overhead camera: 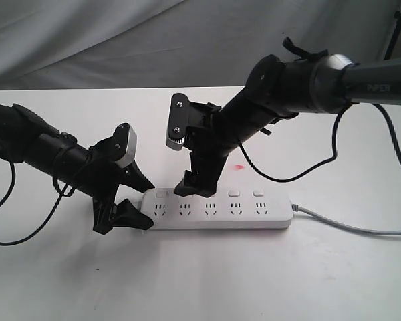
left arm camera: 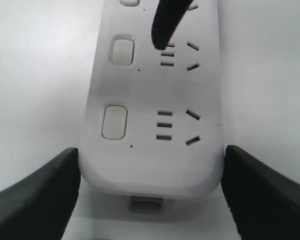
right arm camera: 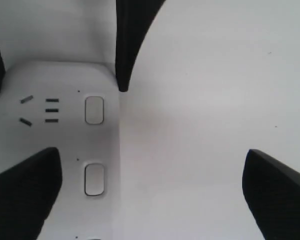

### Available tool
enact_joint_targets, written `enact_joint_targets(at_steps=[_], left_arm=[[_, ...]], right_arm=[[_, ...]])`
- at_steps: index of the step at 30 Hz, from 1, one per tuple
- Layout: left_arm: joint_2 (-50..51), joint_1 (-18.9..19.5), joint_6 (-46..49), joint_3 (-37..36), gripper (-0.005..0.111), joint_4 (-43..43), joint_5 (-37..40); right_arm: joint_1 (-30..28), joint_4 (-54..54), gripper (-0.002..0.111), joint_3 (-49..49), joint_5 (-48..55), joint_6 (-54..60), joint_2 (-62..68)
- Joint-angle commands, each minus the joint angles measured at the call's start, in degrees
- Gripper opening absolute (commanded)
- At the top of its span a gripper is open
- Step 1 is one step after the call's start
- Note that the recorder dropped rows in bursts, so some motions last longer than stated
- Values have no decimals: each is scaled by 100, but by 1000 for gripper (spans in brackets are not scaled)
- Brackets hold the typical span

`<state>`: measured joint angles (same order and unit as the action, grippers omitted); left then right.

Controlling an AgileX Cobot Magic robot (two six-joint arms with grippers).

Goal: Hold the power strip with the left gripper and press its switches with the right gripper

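The white power strip (overhead camera: pixel 217 210) lies flat on the table, its grey cord (overhead camera: pixel 347 229) running off to the right. My left gripper (overhead camera: pixel 150 206) is shut on the strip's left end. In the left wrist view both black fingers (left arm camera: pixel 35 200) press that rounded end (left arm camera: pixel 150 170) from either side. My right gripper (overhead camera: pixel 197 184), on the PIPER arm, points down over the second and third sockets with its jaws wide apart. One right finger (right arm camera: pixel 20 195) hangs over the strip, the other over bare table. Switches (right arm camera: pixel 94 110) (overhead camera: pixel 234 192) show beside it; contact cannot be told.
The white table (overhead camera: pixel 200 281) reaches to a grey cloth backdrop (overhead camera: pixel 120 33). A small red mark (overhead camera: pixel 238 166) lies behind the strip. A black cable (overhead camera: pixel 301 170) loops down from the right arm.
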<state>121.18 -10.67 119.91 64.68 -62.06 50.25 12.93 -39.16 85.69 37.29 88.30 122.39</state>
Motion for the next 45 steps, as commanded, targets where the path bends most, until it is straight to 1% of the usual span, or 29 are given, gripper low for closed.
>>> enact_joint_targets(at_steps=[1, 6, 10, 17, 27, 45], left_arm=[[43, -26, 15, 32, 0, -41, -106], [43, -26, 15, 32, 0, -41, -106], [43, -26, 15, 32, 0, -41, -106], [43, -26, 15, 32, 0, -41, -106], [43, -26, 15, 32, 0, -41, -106], [43, -26, 15, 32, 0, -41, -95]], right_arm=[[19, -104, 89, -22, 48, -50, -144], [-8, -31, 89, -22, 21, -225, -144], [-227, -56, 89, -22, 114, -307, -144], [-681, -81, 89, -33, 583, -318, -144], [-709, -95, 89, -33, 532, -266, -131], [-709, -24, 89, -33, 242, -165, 295]])
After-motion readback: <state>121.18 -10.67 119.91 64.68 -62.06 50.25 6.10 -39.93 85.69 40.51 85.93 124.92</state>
